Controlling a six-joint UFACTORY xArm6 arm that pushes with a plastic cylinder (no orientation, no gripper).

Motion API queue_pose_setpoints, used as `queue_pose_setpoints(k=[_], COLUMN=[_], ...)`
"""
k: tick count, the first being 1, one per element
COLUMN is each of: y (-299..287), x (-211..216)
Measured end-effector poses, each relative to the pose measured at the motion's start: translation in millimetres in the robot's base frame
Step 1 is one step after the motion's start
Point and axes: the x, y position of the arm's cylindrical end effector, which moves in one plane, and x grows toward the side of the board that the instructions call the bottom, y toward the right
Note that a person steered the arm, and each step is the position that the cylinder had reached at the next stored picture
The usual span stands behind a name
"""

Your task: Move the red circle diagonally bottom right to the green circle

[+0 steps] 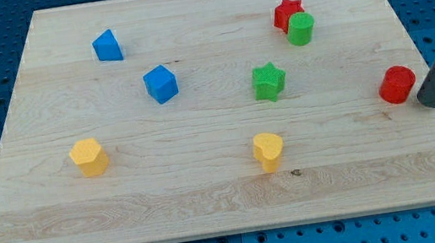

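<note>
Camera view shows my tip resting at the board's right edge, just beside the red circle on its right; I carry no claw, only a rod, so nothing opens or closes. That red circle already lies well apart from the green circle, down and to the view's right of it, which suits the diagonal asked for; judging so, little remains. A red star touches the green circle from behind; a green star sits below, clear of the route.
</note>
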Motion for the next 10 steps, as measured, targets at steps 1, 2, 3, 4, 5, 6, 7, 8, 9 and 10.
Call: queue_pose_setpoints(k=[1,2,3,4,5,6,7,8,9,10], y=[0,-8,-8,-8,-17,-33,-42,-42,-42,-42], x=[0,0,-2,-2,-2,-2,-8,-15,-23,-26])
